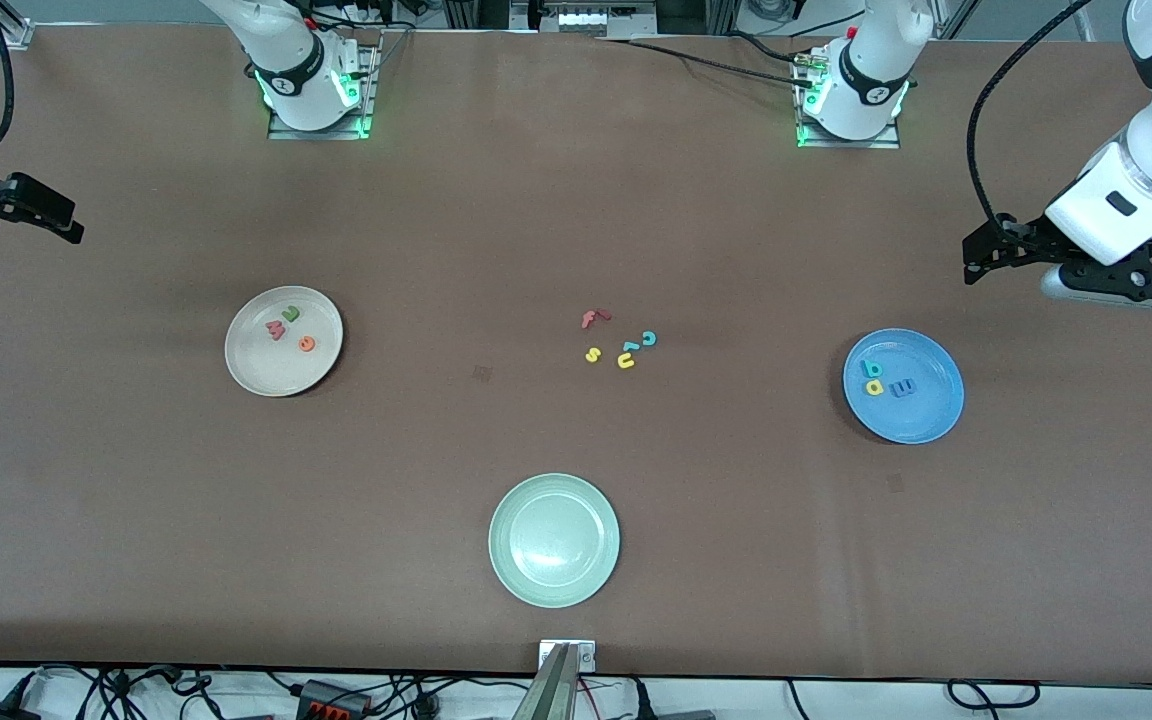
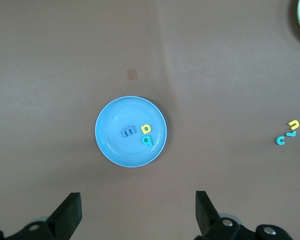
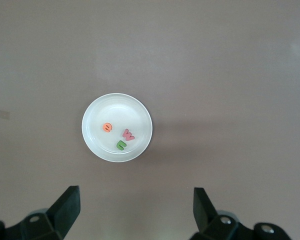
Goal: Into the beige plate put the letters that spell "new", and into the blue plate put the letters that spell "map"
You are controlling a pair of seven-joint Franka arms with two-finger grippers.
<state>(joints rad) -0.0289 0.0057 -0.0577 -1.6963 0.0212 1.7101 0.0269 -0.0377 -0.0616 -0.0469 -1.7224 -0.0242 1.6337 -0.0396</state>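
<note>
Letters that spell "new" in beige plate, "map" letters in blue plate; left pincer, right pincer spread, empty, waiting. Loose letters still left mid-table.

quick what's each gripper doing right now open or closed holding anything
Left gripper: open, empty, above the round bright blue plate.
Right gripper: open, empty, above the round beige plate.

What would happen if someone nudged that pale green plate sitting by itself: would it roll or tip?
The pale green plate is round, wide and shallow and lies flat on the table, so it would probably slide, not tip or roll. It holds nothing, so it is likely light to push. Its glossy sheen hints at a hard, perhaps slippery surface.
</note>
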